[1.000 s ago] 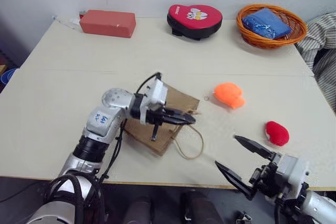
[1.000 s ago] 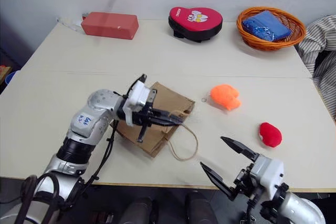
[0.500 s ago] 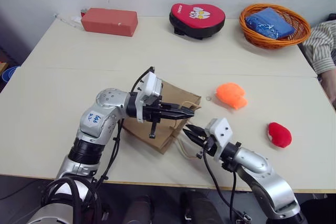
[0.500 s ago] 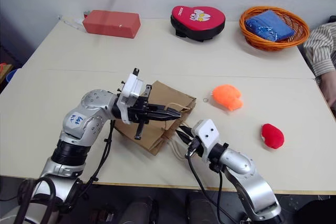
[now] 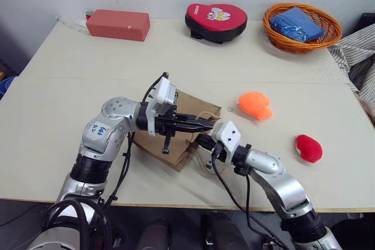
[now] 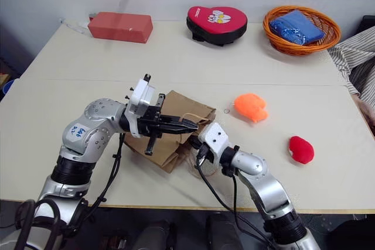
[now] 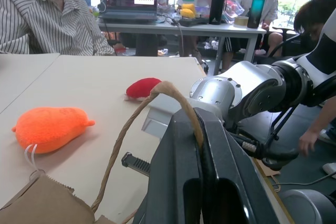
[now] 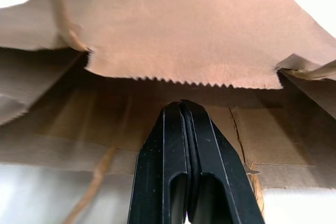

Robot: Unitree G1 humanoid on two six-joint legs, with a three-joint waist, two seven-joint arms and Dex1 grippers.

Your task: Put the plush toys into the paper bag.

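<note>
The brown paper bag (image 5: 196,109) lies on its side mid-table, its mouth facing right. My left gripper (image 5: 208,125) is shut on the bag's upper twisted loop handle (image 7: 168,90) and holds it lifted off the table. My right gripper (image 5: 202,140) is shut, and its tips sit right at the bag's mouth, under the upper flap (image 8: 184,35). I cannot tell whether any paper is pinched between them. The orange plush toy (image 5: 255,105) lies to the right of the bag. The red plush toy (image 5: 309,148) lies farther right, nearer the front edge.
Along the table's back edge stand a red box (image 5: 117,25), a red heart-shaped pad (image 5: 217,19) and an orange wicker basket (image 5: 302,24) holding blue cloth. A person's striped sleeve (image 5: 357,57) is at the right edge.
My right arm swung in from the table's front right edge to the bag's mouth, and its fingers went from wide open to shut. The left gripper kept its hold on the handle.
</note>
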